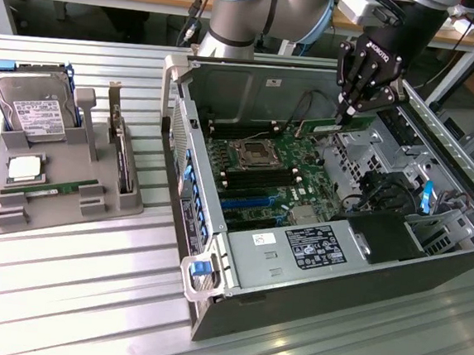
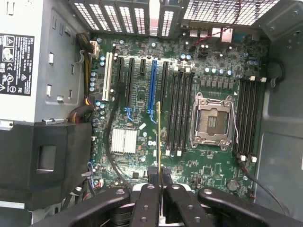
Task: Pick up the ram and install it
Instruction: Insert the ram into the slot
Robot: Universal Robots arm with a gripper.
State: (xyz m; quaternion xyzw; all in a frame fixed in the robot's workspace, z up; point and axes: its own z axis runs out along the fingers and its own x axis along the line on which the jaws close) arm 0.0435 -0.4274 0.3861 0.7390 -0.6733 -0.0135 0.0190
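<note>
While the ram [image 2: 159,137] hangs raised beside the CPU socket [image 2: 214,118], hand [image 1: 345,115]: clamped on its upper edge.
Ram: edge-on, parallel to the memory slots [image 2: 180,113] flanking the CPU socket.
Care advised: keep stick level, notch matched.

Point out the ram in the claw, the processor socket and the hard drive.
ram [image 2: 159,137], wrist view, on its thin edge, seen edge-on.
processor socket [image 2: 211,119], wrist view, on its open middle.
hard drive [image 1: 35,114], exterior view, on its labelled top face.
</note>
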